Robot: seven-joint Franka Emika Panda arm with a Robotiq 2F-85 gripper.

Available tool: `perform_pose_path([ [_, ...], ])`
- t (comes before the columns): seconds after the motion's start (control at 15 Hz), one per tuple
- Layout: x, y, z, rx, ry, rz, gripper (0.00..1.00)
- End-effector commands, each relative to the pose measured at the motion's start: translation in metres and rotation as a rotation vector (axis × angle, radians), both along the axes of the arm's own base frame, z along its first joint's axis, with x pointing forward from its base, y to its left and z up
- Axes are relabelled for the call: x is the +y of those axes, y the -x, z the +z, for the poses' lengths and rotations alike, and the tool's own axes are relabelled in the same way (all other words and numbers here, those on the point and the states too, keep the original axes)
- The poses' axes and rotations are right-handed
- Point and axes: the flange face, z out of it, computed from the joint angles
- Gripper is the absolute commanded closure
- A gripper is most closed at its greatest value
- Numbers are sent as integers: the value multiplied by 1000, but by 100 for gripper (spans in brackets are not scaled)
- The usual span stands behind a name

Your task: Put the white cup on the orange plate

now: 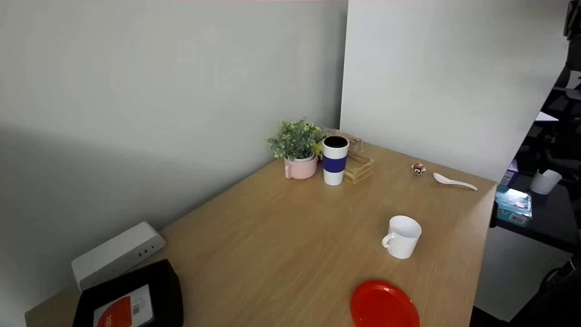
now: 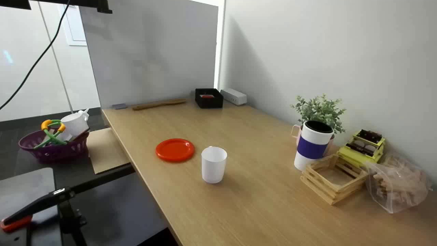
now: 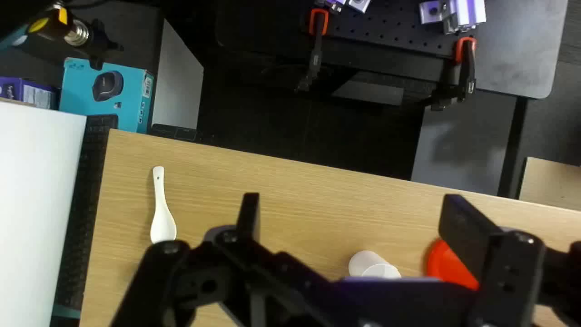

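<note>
The white cup [image 1: 402,237] stands upright on the wooden table in both exterior views [image 2: 213,166], with its handle on one side. The orange plate [image 1: 385,305] is a flat red-orange disc lying beside the cup, apart from it, and it also shows in an exterior view [image 2: 175,150]. In the wrist view my gripper [image 3: 352,202] is open with nothing between its wide-spread fingers, high above the table. There the cup [image 3: 365,263] shows partly behind the gripper body. The plate [image 3: 447,263] is partly hidden behind a finger. The gripper is not clearly seen in the exterior views.
A tall white cup with a blue band [image 2: 311,145], a potted plant [image 1: 297,143], a wooden crate [image 2: 327,188] and a plastic bag [image 2: 397,184] stand along the wall. A white spoon [image 3: 162,222] lies near the table end. A black tray [image 1: 174,290] sits opposite.
</note>
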Motion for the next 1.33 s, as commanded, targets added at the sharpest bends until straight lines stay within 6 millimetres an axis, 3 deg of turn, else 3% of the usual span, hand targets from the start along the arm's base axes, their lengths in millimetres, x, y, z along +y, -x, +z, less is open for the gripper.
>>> perform_pose_path([
  [0.0, 0, 0, 0, 1, 0, 0, 0],
  [0.67, -3, 1, 1, -20, 10, -3, 0],
  [1.27, 9, -19, -8, -35, -229, 437, 0],
])
